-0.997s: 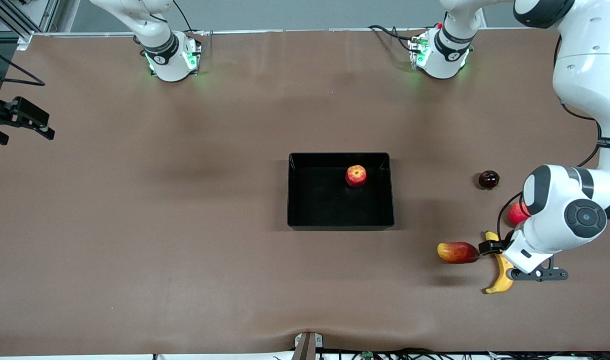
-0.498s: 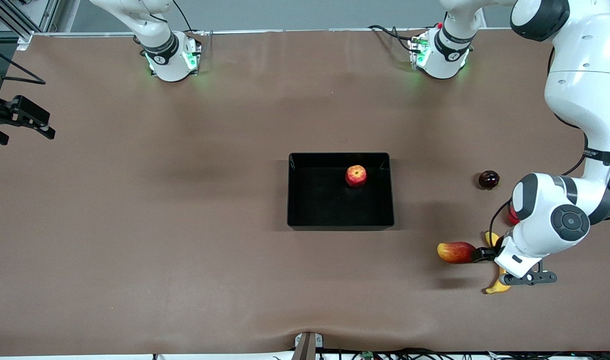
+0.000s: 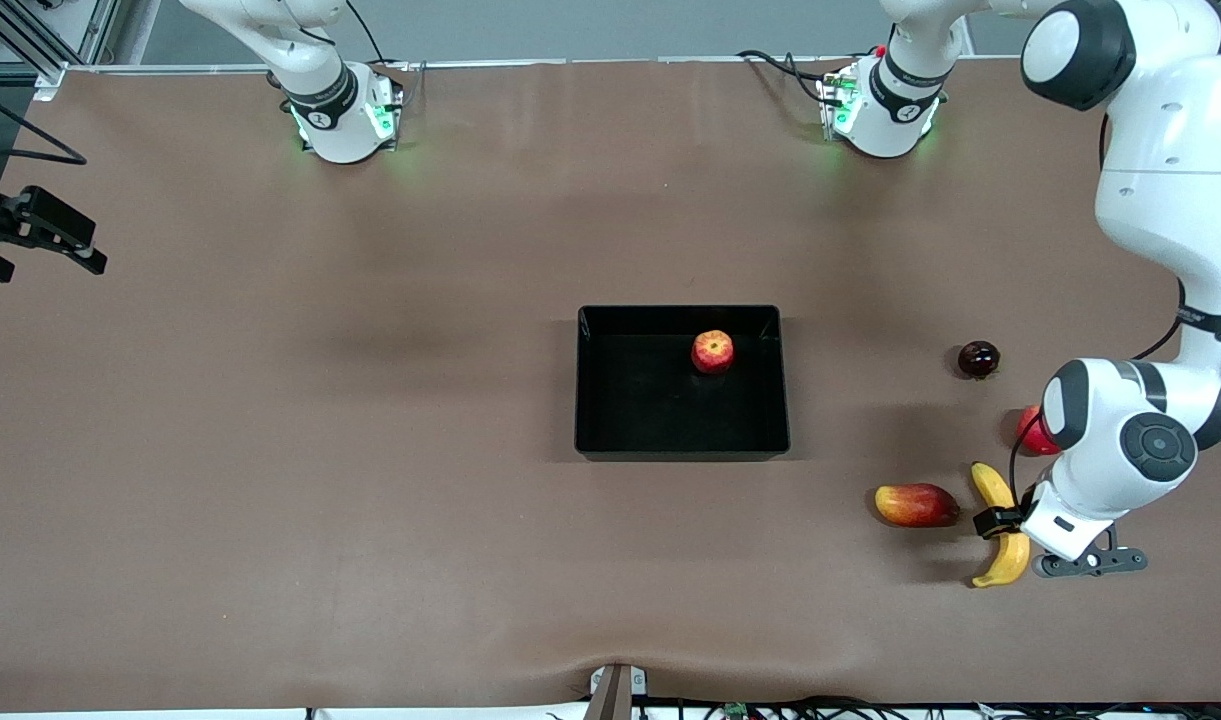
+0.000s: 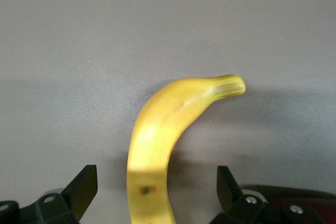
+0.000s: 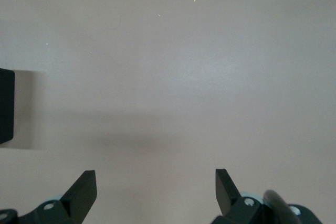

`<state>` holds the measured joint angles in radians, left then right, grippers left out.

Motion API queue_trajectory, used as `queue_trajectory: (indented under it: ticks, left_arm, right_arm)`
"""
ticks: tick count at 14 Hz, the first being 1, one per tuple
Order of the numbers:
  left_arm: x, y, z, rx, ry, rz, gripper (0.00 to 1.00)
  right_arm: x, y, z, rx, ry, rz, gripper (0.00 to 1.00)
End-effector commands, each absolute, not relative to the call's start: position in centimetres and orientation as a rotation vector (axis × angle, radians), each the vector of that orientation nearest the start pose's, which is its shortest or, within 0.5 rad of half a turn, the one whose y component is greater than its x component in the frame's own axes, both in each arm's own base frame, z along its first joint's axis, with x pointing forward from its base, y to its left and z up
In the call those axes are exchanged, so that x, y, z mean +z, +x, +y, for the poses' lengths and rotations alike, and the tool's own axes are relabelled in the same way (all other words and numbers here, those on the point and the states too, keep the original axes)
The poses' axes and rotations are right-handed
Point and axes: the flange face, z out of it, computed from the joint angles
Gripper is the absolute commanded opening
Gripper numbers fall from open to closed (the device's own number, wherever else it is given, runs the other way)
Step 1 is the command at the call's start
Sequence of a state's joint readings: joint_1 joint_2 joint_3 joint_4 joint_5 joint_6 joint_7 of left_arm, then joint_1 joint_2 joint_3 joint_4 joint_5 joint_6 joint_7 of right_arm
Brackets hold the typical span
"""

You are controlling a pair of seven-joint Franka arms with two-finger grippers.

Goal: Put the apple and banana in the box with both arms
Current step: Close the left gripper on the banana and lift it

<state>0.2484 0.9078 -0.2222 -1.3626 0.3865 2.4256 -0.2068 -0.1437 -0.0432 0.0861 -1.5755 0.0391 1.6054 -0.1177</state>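
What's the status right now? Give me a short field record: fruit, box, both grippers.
apple: in the box
banana: on the table, toward the left arm's end, beside a red-yellow fruit
left gripper: open, fingers either side of the banana, not closed
right gripper: open, holding nothing, waiting over bare table at the right arm's end
remaining: banana into box

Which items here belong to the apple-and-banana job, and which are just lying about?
Job:
apple, in the box
banana, between the open left tool fingers
right tool, waiting at its table end

Lying about:
mango-like fruit
dark round fruit
red fruit
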Motion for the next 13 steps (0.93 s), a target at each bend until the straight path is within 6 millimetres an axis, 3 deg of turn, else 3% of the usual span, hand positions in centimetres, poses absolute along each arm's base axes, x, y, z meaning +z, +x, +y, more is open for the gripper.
queue_trajectory:
  ticks: [1, 2, 3, 8, 11, 13]
  left_arm:
    - [18.6, 75.8, 6.8, -0.336, -2.987, -0.037, 0.77]
    - [18.6, 75.8, 6.2, -0.338, -2.985, -0.009, 0.26]
    - [18.5, 75.9, 6.1, -0.338, -2.984, 0.023, 0.00]
    - [20.0, 76.1, 5.7, -0.340, -2.974, 0.065, 0.00]
    - [23.0, 75.7, 5.6, -0.238, -2.966, 0.053, 0.00]
    - [26.9, 75.5, 4.8, -0.197, -2.965, 0.046, 0.00]
  right_arm:
    - [65.5, 54.6, -2.5, -0.117, -3.096, -0.059, 1.00]
    - [65.6, 54.6, -2.4, -0.119, -3.095, -0.061, 1.00]
    - [65.6, 54.6, -2.4, -0.119, -3.095, -0.061, 1.00]
    - [65.6, 54.6, -2.6, -0.119, -3.096, -0.056, 1.00]
    - [65.6, 54.6, -2.6, -0.119, -3.094, -0.056, 1.00]
    - [65.6, 54.6, -2.7, -0.120, -3.094, -0.054, 1.00]
